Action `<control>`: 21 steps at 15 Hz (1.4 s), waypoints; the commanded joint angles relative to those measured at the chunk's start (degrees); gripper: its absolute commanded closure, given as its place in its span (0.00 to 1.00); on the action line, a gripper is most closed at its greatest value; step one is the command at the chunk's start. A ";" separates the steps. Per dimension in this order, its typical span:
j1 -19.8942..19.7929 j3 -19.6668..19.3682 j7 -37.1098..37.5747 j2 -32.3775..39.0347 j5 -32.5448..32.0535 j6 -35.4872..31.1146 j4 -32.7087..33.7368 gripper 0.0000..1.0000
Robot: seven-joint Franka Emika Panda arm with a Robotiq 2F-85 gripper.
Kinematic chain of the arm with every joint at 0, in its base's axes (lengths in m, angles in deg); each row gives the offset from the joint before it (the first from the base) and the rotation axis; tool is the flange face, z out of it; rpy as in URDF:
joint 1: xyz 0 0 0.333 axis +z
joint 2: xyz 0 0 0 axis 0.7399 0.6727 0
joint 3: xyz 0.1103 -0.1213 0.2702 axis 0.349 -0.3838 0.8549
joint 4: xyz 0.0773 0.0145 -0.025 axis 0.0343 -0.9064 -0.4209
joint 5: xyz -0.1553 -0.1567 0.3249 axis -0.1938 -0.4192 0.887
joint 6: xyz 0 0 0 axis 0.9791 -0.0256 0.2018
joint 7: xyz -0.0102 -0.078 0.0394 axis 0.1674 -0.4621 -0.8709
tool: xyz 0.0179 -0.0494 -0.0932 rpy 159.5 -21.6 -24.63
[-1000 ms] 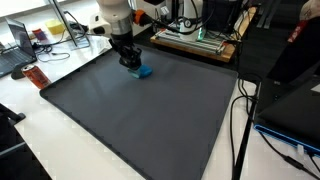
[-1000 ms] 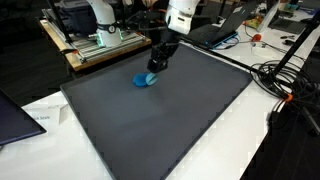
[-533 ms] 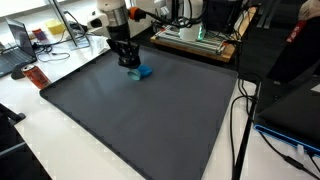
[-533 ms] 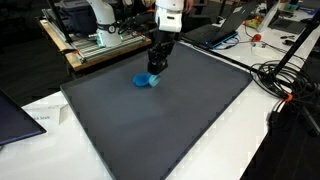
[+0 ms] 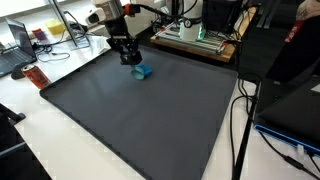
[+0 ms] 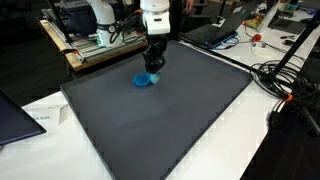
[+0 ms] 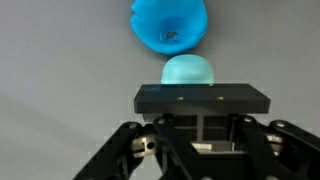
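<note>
My gripper (image 7: 202,92) is about half open, and a small pale teal rounded piece (image 7: 188,71) pokes out right at its fingertips, apparently pinched between them. Just beyond it lies a larger bright blue bowl-like object (image 7: 169,25) on the dark grey mat (image 7: 60,60). In both exterior views the gripper (image 5: 130,59) (image 6: 154,67) hangs close above the mat's far part, beside the blue object (image 5: 143,72) (image 6: 146,80). The teal piece can just be made out in the exterior views.
The large dark mat (image 5: 140,120) covers most of the white table. Behind it stand a wooden board with electronics (image 5: 195,42), laptops and cables (image 6: 285,75). A red item (image 5: 36,77) lies by the mat's corner.
The arm's upper part has swung sideways and the gripper has turned a little above the blue object, staying about half open. The blue object has not moved.
</note>
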 commanded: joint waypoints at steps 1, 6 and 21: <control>-2.28 0.76 -7.28 -2.67 5.90 1.02 -1.70 0.77; -4.03 0.41 -14.94 -2.85 11.46 3.80 -0.98 0.77; -6.33 -1.89 -27.44 -1.52 21.36 7.11 0.23 0.52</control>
